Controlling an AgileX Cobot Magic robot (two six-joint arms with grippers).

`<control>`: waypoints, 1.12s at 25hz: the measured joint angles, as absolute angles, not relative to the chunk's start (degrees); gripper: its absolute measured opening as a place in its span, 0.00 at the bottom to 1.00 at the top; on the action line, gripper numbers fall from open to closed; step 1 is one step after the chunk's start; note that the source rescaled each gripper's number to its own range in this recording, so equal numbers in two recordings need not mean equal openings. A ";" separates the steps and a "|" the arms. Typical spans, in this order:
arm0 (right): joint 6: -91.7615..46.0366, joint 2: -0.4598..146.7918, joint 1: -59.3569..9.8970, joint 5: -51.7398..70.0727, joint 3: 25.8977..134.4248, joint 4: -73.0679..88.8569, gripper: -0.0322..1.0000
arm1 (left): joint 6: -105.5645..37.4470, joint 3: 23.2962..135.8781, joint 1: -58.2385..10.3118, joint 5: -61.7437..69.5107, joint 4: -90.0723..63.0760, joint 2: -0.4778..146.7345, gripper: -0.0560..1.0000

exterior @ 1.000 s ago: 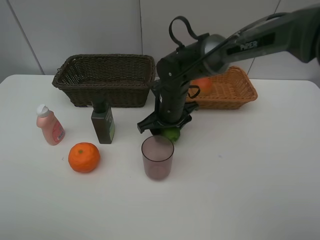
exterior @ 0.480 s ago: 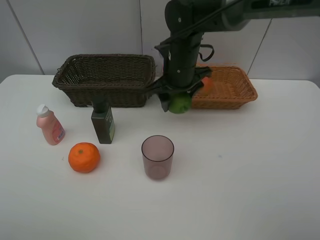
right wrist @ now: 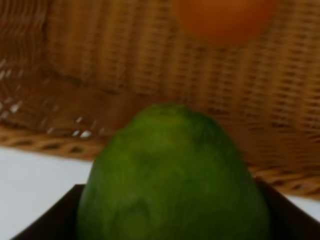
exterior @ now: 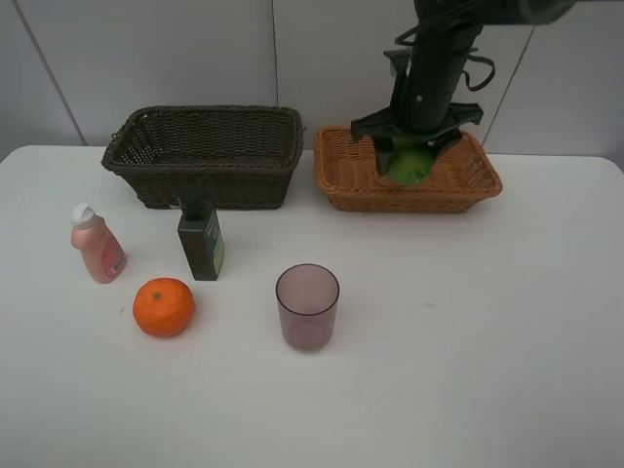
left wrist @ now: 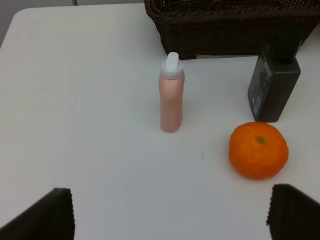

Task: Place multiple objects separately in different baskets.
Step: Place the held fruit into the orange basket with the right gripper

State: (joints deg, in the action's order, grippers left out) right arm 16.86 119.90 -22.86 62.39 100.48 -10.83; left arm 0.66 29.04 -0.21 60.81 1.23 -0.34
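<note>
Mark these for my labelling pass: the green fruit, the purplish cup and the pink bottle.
green fruit (exterior: 409, 167), high exterior view, its rounded front.
purplish cup (exterior: 307, 317), high exterior view, its front wall.
pink bottle (exterior: 99, 253), high exterior view, the middle of its body.

I count two wicker baskets from here: one dark brown basket (exterior: 214, 180) and one light tan basket (exterior: 429, 198). Besides those I make out six small items. Three are fruits: one orange (exterior: 164, 307), one green fruit (exterior: 409, 166) and one red-orange fruit (right wrist: 225, 17), which only my right wrist camera shows me. Two are bottles: one pink bottle (exterior: 97, 244) with a white cap and one dark green bottle (exterior: 201, 239) with a black cap. There is a single translucent cup (exterior: 307, 307), and one white table (exterior: 487, 341).
</note>
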 joint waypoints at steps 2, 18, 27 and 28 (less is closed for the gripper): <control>16.86 119.90 -21.13 60.03 100.48 -10.83 0.10 | 0.66 29.04 -0.21 60.81 1.23 -0.34 1.00; 16.86 120.14 -12.38 38.80 94.36 -12.40 0.10 | 0.66 29.04 -0.21 60.81 1.23 -0.34 1.00; 16.86 120.36 -11.27 26.42 85.23 -12.15 0.10 | 0.66 29.04 -0.21 60.81 1.23 -0.34 1.00; 16.86 120.64 -11.27 25.87 85.17 -12.15 0.10 | 0.66 29.04 -0.21 60.81 1.23 -0.34 1.00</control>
State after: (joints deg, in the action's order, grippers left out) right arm 16.86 120.64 -11.27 25.87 85.17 -12.15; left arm 0.66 29.04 -0.21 60.81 1.23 -0.34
